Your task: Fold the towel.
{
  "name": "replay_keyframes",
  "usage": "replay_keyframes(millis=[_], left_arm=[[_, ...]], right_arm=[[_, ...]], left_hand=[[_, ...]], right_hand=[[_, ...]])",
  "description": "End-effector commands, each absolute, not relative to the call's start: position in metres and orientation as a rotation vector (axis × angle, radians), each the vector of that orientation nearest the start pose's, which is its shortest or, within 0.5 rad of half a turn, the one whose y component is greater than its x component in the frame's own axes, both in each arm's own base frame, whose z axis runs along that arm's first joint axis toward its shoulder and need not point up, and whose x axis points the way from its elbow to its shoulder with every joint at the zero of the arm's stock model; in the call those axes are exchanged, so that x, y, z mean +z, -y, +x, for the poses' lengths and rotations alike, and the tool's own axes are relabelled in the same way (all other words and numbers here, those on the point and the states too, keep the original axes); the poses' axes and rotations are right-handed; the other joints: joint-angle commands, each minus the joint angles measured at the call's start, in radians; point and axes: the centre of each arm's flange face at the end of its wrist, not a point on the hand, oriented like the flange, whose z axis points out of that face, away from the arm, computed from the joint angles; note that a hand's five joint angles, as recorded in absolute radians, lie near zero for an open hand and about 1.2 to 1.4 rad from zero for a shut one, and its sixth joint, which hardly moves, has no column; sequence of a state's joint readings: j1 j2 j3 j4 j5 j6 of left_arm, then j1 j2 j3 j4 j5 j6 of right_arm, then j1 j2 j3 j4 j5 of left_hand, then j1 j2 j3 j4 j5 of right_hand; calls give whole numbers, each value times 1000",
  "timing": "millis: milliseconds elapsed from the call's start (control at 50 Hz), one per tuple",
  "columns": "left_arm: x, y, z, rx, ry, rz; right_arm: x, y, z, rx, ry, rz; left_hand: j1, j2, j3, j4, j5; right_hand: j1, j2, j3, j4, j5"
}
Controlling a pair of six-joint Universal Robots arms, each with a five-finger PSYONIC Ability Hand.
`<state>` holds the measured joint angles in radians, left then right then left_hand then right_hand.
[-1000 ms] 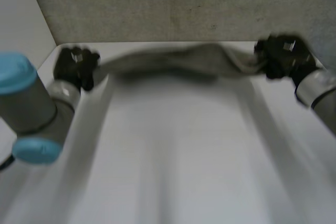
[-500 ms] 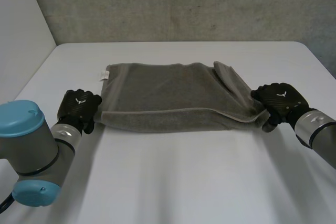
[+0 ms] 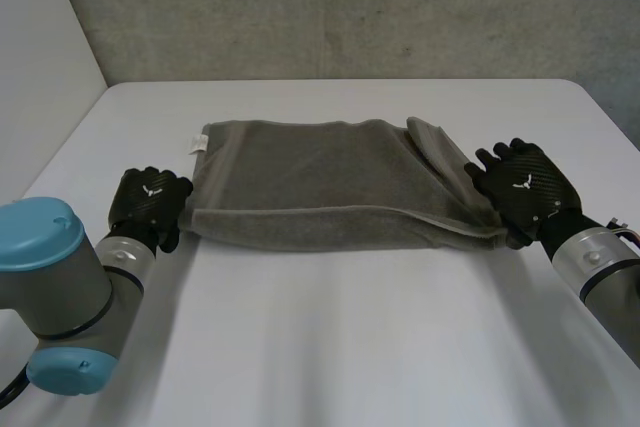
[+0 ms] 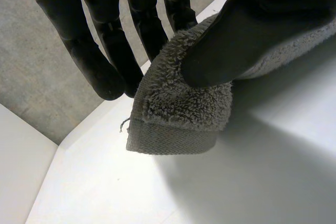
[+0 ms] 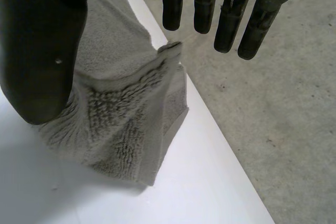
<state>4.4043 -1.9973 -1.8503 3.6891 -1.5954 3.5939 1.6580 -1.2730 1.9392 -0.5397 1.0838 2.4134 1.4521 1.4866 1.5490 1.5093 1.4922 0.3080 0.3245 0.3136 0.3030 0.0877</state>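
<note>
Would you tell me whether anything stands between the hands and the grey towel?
Nothing visible does. The left hand pinches a corner of the grey terry towel, and the right hand is open at the towel's other end, its fingers straight just beside the cloth edge. Nothing lies on the towel on the white table.

Surface point(image 3: 330, 347): white, matt; bare on the near side of the towel.
Towel point(image 3: 310, 187): grey terry, doubled over, lying directly on the surface; its right end rumpled into a loose flap.
Tag point(image 3: 197, 143): white, at the towel's far left corner.
</note>
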Motion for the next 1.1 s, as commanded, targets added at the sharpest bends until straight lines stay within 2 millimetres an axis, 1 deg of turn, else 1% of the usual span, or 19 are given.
replay_keyframes(millis=[20,140,180,200,240,300,320,340,380,400,440,500,540,660,700,760,840,960,1100], left_arm=[[136,285,-226,-1960,-2153,835],[137,286,-225,-1960,-2152,829],[136,287,-224,-1958,-2154,827],[136,287,-223,-1958,-2155,824],[137,288,-223,-1958,-2152,823],[136,288,-222,-1955,-2155,816],[136,289,-221,-1954,-2155,815],[136,289,-221,-1954,-2155,815],[137,288,-222,-1954,-2153,818],[137,288,-222,-1954,-2153,818],[138,288,-222,-1957,-2148,813],[147,287,-221,-1984,-2125,802],[162,285,-218,-2023,-2085,780],[190,280,-213,-2085,-2019,746],[207,267,-210,-2109,-1993,753],[215,261,-209,-2117,-1989,765],[231,240,-208,-2130,-2012,832],[224,218,-207,-2064,-2111,934],[219,219,-207,-2049,-2130,953]], right_arm=[[144,294,201,-2107,-1947,-1504],[131,300,199,-2079,-1981,-1579],[125,303,196,-2053,-2009,-1616],[125,303,196,-2053,-2010,-1616],[129,302,196,-2029,-2009,-1608],[133,302,196,-2036,-2006,-1601],[147,303,193,-2086,-2005,-1569],[147,303,193,-2086,-2005,-1568],[184,303,185,-2204,-1979,-1388],[184,303,185,-2204,-1979,-1387],[201,306,181,-2207,-1985,-1158],[212,305,181,-2210,-1966,-1068],[234,297,181,-2207,-1945,-974],[250,282,174,-2028,-2109,-956],[256,277,173,-1988,-2138,-961],[266,270,168,-1911,-2213,-967],[270,268,154,-1842,-2316,-959],[263,260,140,-1724,-2420,-1034],[244,257,139,-1631,-2457,-1108]], left_hand=[[-56,-90,-153,-113,-271],[-56,-90,-153,-113,-271],[-56,-90,-153,-113,-271],[-56,-90,-153,-113,-271],[-56,-90,-153,-113,-271],[-56,-90,-153,-113,-271],[-56,-90,-153,-113,-271],[-56,-90,-153,-113,-271],[-56,-90,-153,-113,-271],[-56,-90,-153,-113,-271],[-56,-90,-153,-113,-271],[-56,-90,-153,-113,-271],[-56,-90,-153,-113,-271],[-56,-90,-153,-113,-271],[-56,-90,-153,-113,-271],[-56,-90,-153,-113,-271],[-56,-90,-153,-113,-271],[-56,-90,-153,-113,-271],[-56,-90,-153,-113,-271]], right_hand=[[-26,-43,-32,-21,19],[88,72,83,93,134],[491,474,485,496,536],[493,477,488,498,539],[1086,1069,1080,1091,1132],[1088,1072,1083,1093,1134],[1088,1072,1083,1093,1134],[1088,1072,1083,1093,1134],[1088,1072,1083,1093,1134],[1088,1072,1083,1093,1134],[1088,1072,1083,1093,1134],[1088,1072,1083,1093,1134],[1088,1072,1083,1093,1134],[1088,1072,1083,1093,1134],[1088,1072,1083,1093,1134],[1088,1072,1083,1093,1134],[1088,1072,1083,1093,1134],[1088,1072,1083,1093,1134],[1088,1072,1083,1093,1134]])
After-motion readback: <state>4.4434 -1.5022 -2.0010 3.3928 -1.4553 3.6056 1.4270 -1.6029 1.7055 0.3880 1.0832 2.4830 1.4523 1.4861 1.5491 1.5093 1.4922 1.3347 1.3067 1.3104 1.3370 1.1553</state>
